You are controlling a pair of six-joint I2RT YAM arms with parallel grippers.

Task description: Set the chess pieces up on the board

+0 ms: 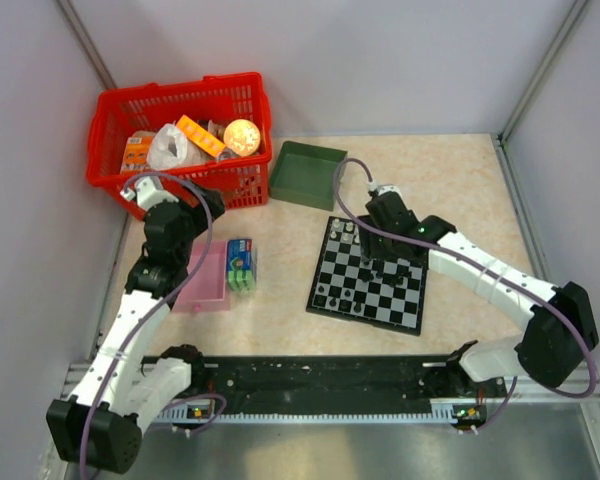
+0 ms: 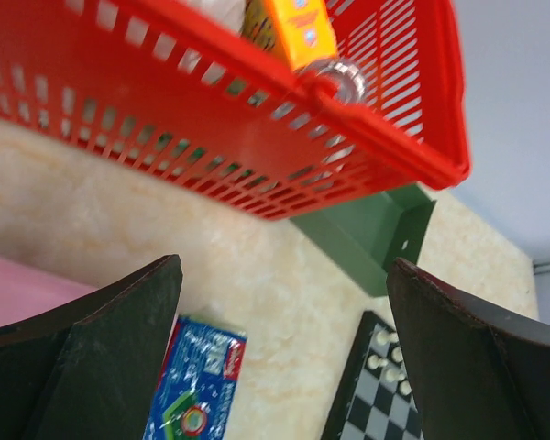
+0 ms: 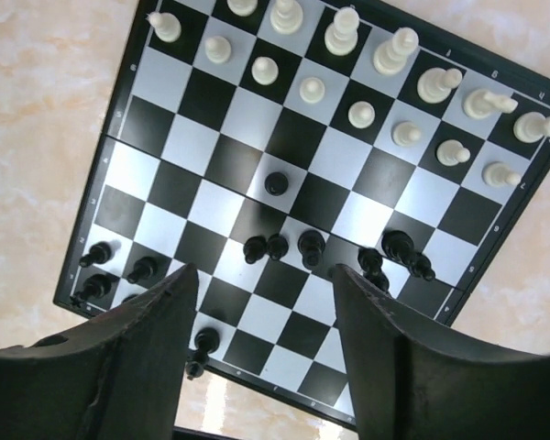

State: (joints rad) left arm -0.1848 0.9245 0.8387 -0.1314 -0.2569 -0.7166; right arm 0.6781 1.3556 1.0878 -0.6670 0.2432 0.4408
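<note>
Chess pieces (image 3: 312, 89) are sitting on the board (image 3: 222, 206) on the table (image 1: 460, 180), white lining one edge, black near the other. Right end effector (image 3: 263, 275) is hanging above, spread and empty; left end effector (image 2: 284, 266) is gaping wide.

A robotics lab test cell: plain pale grey partition walls (image 1: 380, 60) enclose a beige marbled tabletop (image 1: 460, 170) on three sides, and two white-and-black cabled robot arms (image 1: 480, 270) stand bolted to a black metal rail (image 1: 320, 375) along its near edge.
</note>
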